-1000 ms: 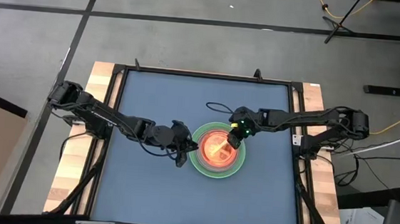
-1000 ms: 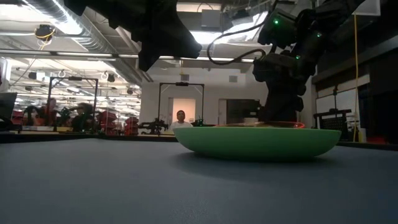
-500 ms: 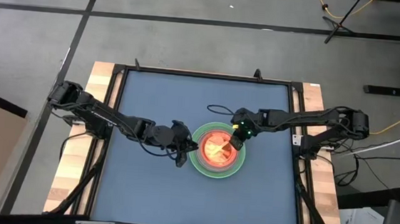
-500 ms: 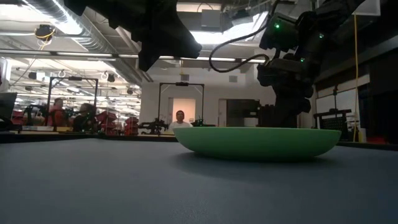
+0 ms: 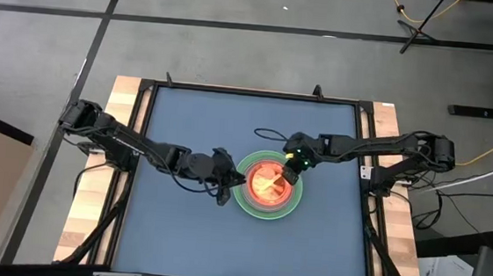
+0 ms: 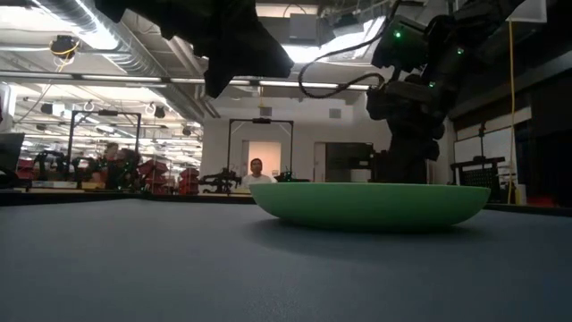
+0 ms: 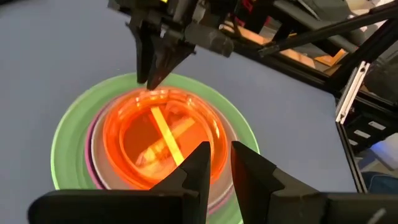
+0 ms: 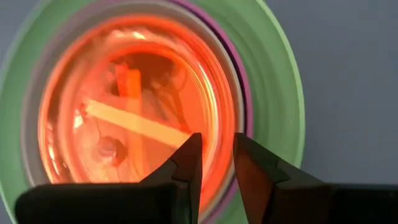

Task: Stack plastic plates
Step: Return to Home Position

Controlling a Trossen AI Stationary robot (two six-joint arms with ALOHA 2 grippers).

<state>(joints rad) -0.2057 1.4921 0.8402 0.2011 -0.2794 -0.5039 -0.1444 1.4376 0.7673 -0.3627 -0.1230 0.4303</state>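
Both claws stand slightly parted: left gripper (image 5: pixel 225 190) beside the green plate (image 5: pixel 266 213), right gripper (image 5: pixel 290 170) over the orange plate (image 5: pixel 264 183) nested within it.

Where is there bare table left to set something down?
Bare mat runs between the plate stack and the low camera's edge, and along the opposite edge. Crowded only mid-table, where the left gripper and right gripper flank the stack.
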